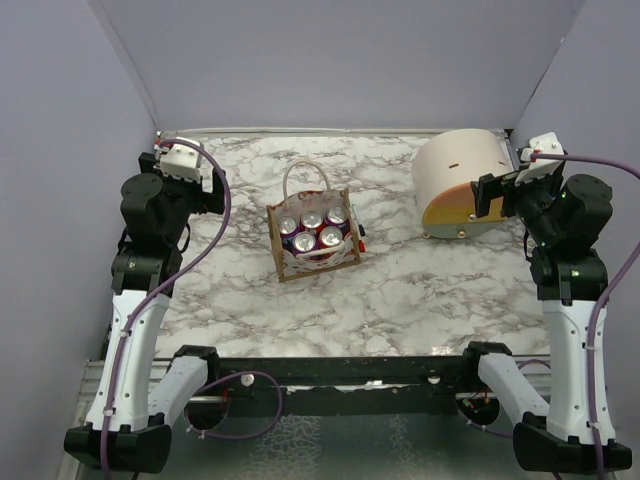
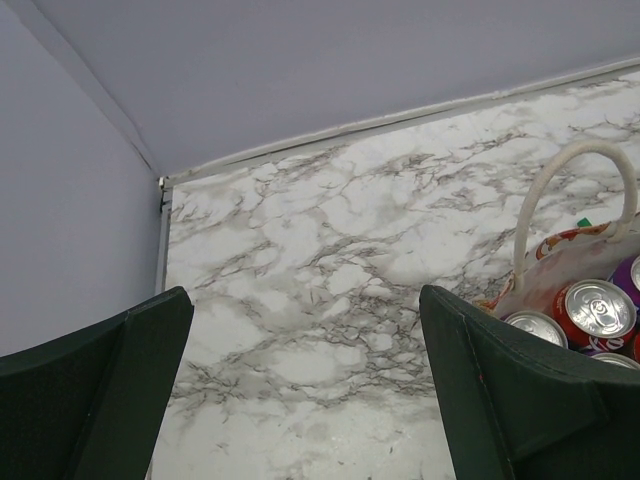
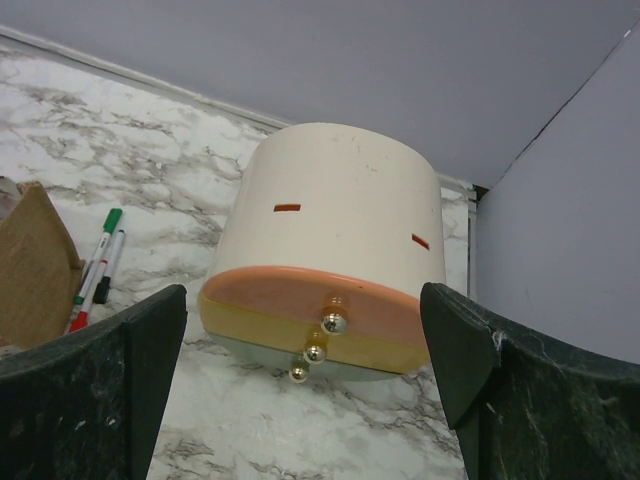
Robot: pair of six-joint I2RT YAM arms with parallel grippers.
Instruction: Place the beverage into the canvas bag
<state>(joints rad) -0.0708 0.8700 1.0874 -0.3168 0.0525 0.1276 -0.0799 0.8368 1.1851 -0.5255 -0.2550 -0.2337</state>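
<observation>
**Cans sit in the bag; both grippers spread and empty**

The bag [image 1: 313, 235] stands upright near the middle of the marble table [image 1: 400, 300], a little to the left. Its white rope handle [image 1: 305, 170] arches up on the far side. Five cans [image 1: 304, 241] stand inside it with their tops showing, three in the far row and two in the near row. Three pens [image 3: 100, 265] lie on the table just beside the bag's right side.

The left gripper [image 2: 310, 400] hangs over the far left of the table, left of the bag and apart from it. Its fingers [image 2: 100, 400] are spread wide with nothing between them, and its wrist view catches the bag's edge and a few can tops at the right.

The right gripper [image 3: 305, 400] is at the far right, fingers [image 3: 530, 400] also spread wide and empty. It faces a cream container [image 3: 330, 240] with an orange-yellow rim and three small gold knobs, which rests in the far right corner.
</observation>
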